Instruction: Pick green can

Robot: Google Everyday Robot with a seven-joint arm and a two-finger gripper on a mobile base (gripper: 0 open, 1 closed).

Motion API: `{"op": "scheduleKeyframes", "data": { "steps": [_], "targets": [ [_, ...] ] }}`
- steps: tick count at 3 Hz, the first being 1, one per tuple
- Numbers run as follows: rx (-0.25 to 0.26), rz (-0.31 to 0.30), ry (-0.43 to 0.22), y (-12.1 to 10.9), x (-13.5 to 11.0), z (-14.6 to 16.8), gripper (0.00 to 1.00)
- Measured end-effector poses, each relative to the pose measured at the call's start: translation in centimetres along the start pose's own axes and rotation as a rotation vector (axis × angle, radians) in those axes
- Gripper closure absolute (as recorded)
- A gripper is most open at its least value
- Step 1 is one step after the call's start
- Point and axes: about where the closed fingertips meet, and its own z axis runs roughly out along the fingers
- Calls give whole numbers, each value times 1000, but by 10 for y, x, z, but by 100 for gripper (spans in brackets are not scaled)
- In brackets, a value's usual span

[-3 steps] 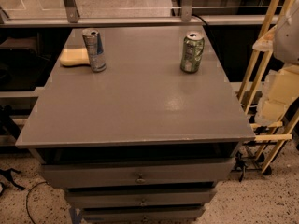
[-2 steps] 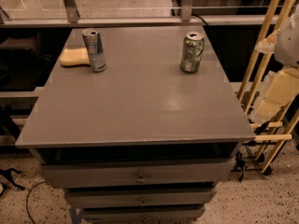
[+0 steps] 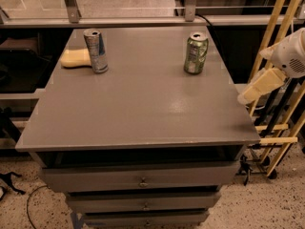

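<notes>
Green can point(image 3: 196, 53): a standard drink can, green with pale mottled markings down its side and a silver top with a pull tab.
Can's posture: upright, standing on its base, nothing touching it.
Can's place: on the far right part of the grey table top point(image 3: 143, 104), near the back edge and just in from the right edge.
Gripper point(image 3: 257, 88): off the table's right edge, about level with it, nearer the camera than the green can and well apart from it; it holds nothing that can be seen, and it is spread wide open.
Arm point(image 3: 294, 56): a white rounded housing above and to the right of the gripper, against the right border.
Blue-and-silver can point(image 3: 96, 50): taller and slimmer, upright at the far left of the table, well apart from the green can.
Yellow sponge point(image 3: 75, 58): lying flat just left of the blue-and-silver can, touching it or nearly so.
Drawers point(image 3: 143, 178): grey fronts with small knobs, stacked under the table top.
Wooden frame point(image 3: 276, 27): pale yellow, behind the arm.
</notes>
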Motion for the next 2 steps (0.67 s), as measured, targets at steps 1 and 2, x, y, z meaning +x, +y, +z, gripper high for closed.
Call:
{"op": "scheduleKeyframes", "data": {
  "steps": [1,2],
  "targets": [
    [18,85,-69,-43,10,43,0],
    [32,134,-116,-71,6,70,0]
  ]
}}
